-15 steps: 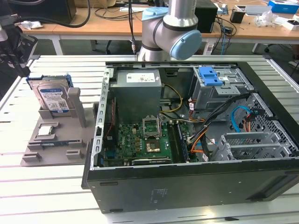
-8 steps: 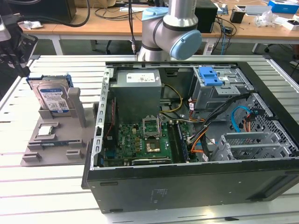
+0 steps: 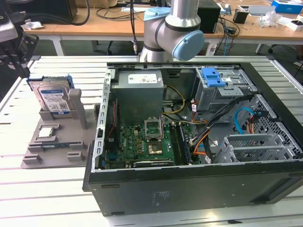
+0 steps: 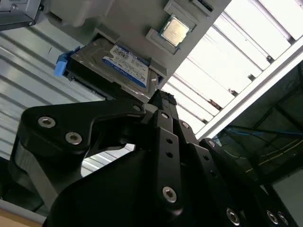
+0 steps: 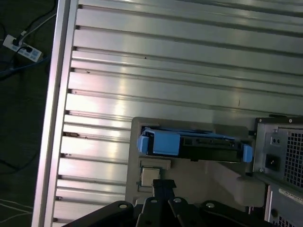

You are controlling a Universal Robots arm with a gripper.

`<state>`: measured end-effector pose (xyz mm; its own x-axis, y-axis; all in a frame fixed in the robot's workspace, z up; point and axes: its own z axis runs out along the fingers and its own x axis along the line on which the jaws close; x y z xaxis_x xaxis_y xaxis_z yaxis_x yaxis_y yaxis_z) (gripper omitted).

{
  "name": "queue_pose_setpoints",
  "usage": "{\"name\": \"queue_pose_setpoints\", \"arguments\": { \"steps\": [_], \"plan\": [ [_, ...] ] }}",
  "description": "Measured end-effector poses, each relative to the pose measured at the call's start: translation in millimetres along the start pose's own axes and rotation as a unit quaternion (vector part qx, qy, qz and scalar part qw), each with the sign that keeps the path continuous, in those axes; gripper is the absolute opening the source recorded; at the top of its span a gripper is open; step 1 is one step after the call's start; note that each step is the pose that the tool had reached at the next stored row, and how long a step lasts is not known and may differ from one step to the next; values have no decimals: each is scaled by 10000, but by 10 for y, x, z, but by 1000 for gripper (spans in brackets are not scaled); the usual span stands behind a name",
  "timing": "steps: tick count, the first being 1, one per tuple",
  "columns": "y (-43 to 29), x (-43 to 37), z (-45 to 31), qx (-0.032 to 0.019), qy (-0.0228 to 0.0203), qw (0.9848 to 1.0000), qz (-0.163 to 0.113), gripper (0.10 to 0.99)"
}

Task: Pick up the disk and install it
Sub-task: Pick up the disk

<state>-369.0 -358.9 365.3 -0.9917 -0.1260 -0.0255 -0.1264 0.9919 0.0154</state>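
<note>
The disk (image 3: 53,98), a silver drive with a white-and-blue label in a blue caddy, stands upright in a grey holder (image 3: 57,147) at the exterior view's left, outside the computer case. The second wrist view shows its labelled face (image 4: 124,60). The first wrist view shows its blue caddy edge (image 5: 189,144). My gripper (image 3: 19,65) hangs above the table at the far left of the exterior view, apart from the disk. In both wrist views its black fingertips (image 4: 163,98) (image 5: 163,183) meet, shut on nothing, and point toward the holder.
A small square silver chip (image 3: 47,132) (image 4: 174,29) (image 5: 150,176) lies on the holder in front of the disk. The open computer case (image 3: 199,189) fills the centre and right, with a blue-latched drive bay (image 3: 213,76) at its far right. The slatted table edge (image 5: 57,94) runs beside the holder.
</note>
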Motion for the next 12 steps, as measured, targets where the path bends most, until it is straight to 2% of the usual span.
{"name": "queue_pose_setpoints", "arguments": {
  "steps": [5,7,12],
  "plan": [
    [0,0,0,-11,6,9991,-415,106],
    [0,0,0,-16,9,9981,-610,106],
    [0,0,0,-23,14,9960,-893,106]
  ]
}}
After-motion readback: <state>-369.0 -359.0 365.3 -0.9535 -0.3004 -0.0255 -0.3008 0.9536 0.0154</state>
